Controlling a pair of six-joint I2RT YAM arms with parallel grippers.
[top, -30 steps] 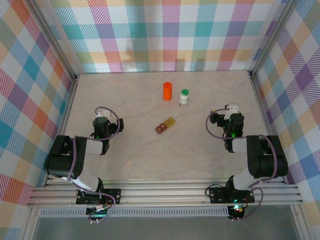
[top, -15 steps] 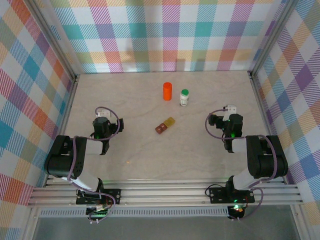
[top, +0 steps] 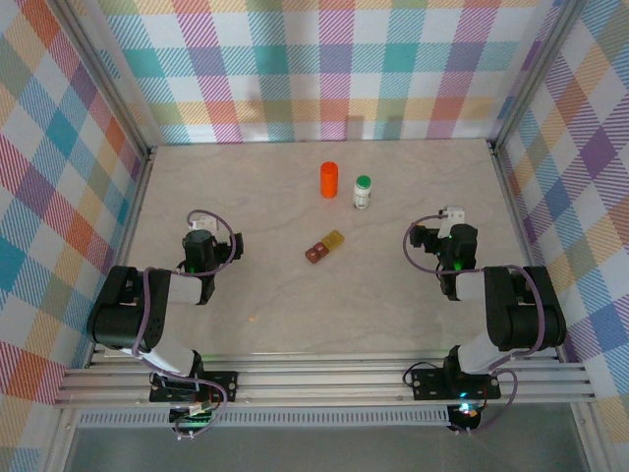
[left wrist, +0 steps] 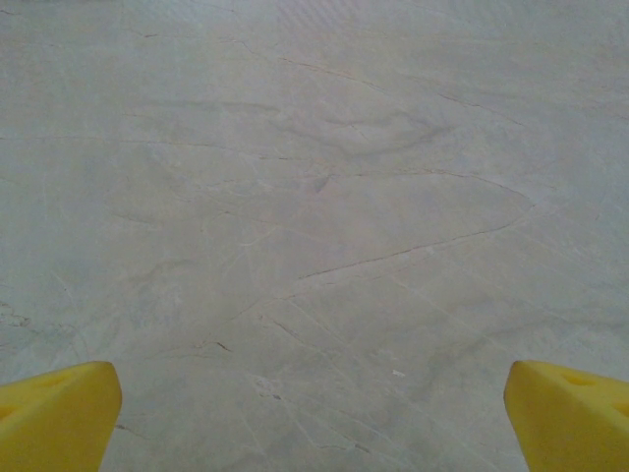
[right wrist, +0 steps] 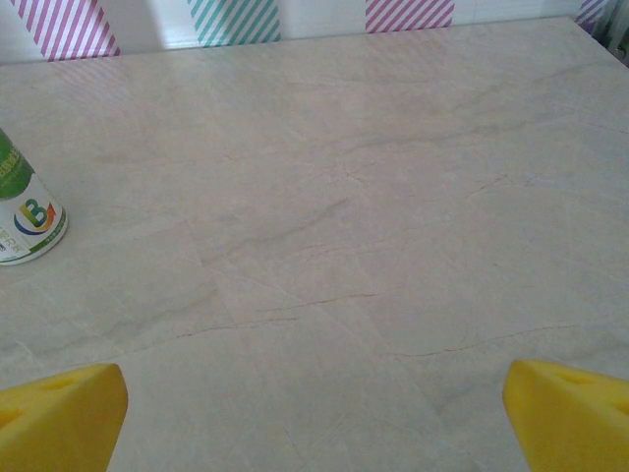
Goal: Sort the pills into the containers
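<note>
Orange bottle [top: 328, 179], green-capped bottle [top: 363, 192] and two small pills [top: 325, 246] mid-table [top: 256, 197]; left gripper [left wrist: 314, 418] and right gripper [right wrist: 314, 413] wide open, empty, well apart from them

A pale, marble-patterned table [top: 295, 305], veined with thin grey lines, sits inside a three-sided enclosure. The back wall [top: 324, 69], left wall [top: 59, 187] and right wall [top: 580, 167] are all covered in pastel plaid of teal, orange, purple and yellow. Bare metal posts [top: 113, 84] run along the corners where the walls meet, and a ribbed aluminium rail [top: 324, 382] spans the table's near edge.
</note>
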